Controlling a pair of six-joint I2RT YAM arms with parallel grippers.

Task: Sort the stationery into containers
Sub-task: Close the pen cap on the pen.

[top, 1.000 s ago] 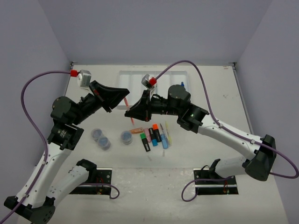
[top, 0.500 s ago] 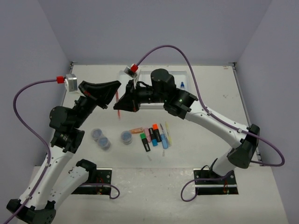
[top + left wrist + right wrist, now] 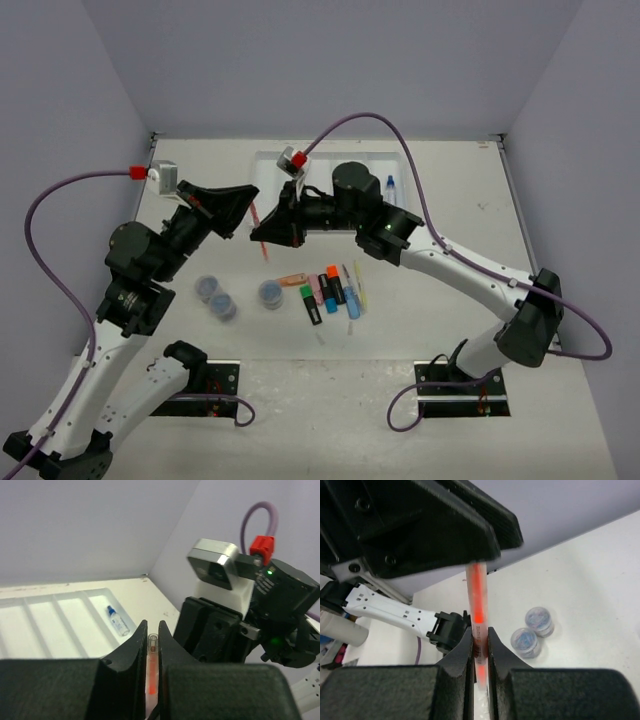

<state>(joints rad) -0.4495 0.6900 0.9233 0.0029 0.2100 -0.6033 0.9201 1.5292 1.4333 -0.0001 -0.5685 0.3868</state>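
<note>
A thin red pen (image 3: pixel 264 250) hangs in the air left of the white tray (image 3: pixel 270 163), gripped at both ends. My left gripper (image 3: pixel 246 205) is shut on its upper part and my right gripper (image 3: pixel 263 236) is shut on its lower part. In the left wrist view the pen (image 3: pixel 151 672) lies between the closed fingers of the left gripper (image 3: pixel 153 626). In the right wrist view the pen (image 3: pixel 478 595) runs up from the right gripper (image 3: pixel 480 631). A blue-capped bottle (image 3: pixel 390 184) lies in the tray's right compartment. Several highlighters (image 3: pixel 330 290) and three clear tubs (image 3: pixel 223 305) sit on the table.
Two thin pens (image 3: pixel 358 280) lie beside the highlighters. The tray's long compartments (image 3: pixel 50 625) show in the left wrist view, with the bottle (image 3: pixel 117 620) in the rightmost one. Two tubs (image 3: pixel 525 641) show below the right wrist. Purple cables arch over both arms.
Both grippers, joined on the red pen, moved left and toward the tray, then eased back a little. The right arm's elbow swung inward. The items on the table have not moved.
</note>
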